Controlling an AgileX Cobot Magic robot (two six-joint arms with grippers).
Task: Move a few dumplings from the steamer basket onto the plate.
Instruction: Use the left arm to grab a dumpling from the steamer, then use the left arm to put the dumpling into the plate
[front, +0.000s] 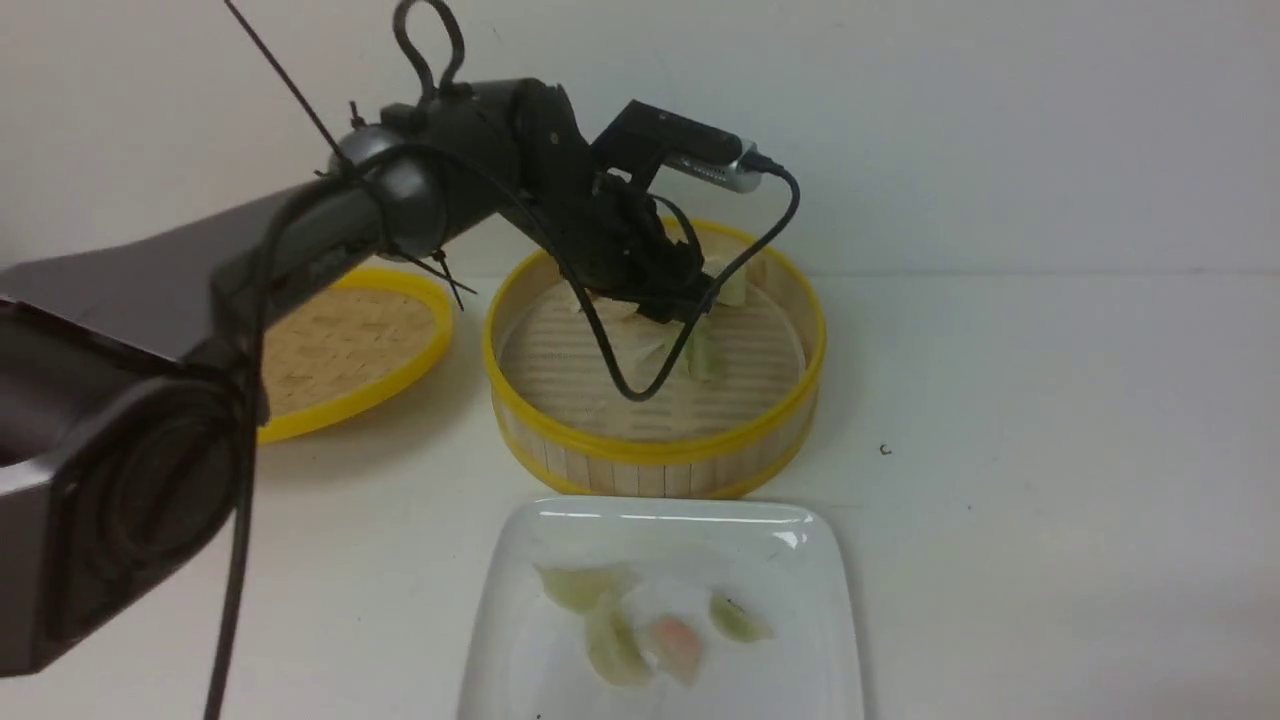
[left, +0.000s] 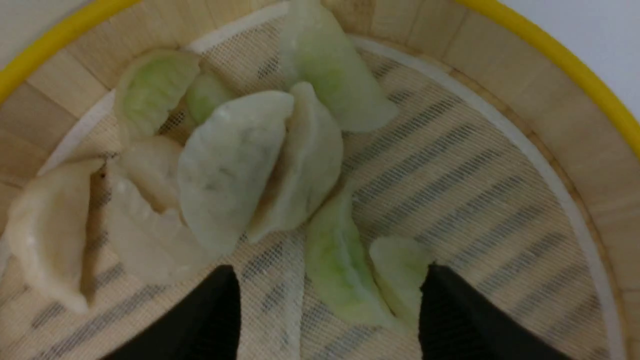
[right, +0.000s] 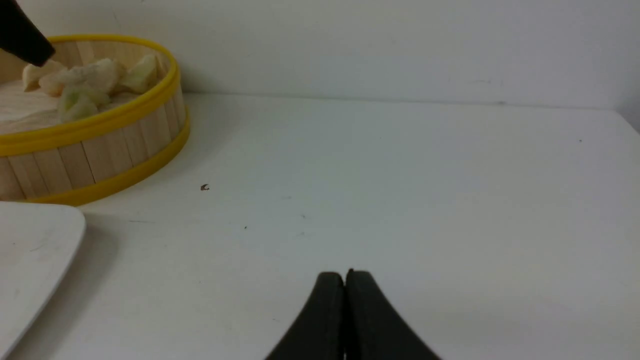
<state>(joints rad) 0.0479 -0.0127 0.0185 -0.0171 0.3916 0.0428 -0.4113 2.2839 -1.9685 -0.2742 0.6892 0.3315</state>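
Note:
The steamer basket (front: 655, 450) stands at the table's middle, with several pale green and cream dumplings (left: 260, 165) piled on its slatted floor. My left gripper (left: 330, 272) is open, low inside the basket, its black fingers (left: 210, 310) on either side of two green dumplings (left: 340, 260); in the front view it (front: 680, 305) is mostly hidden by the wrist. The white plate (front: 560, 540) sits in front of the basket and holds three green dumplings (front: 585, 590) and a pinkish-orange one (front: 675, 640). My right gripper (right: 345, 275) is shut and empty above bare table right of the basket (right: 95, 160).
The shallow yellow-rimmed woven lid (front: 345, 345) lies left of the basket, partly behind my left arm. A white wall runs close behind the basket. A small dark speck (front: 884, 450) lies on the table right of the basket.

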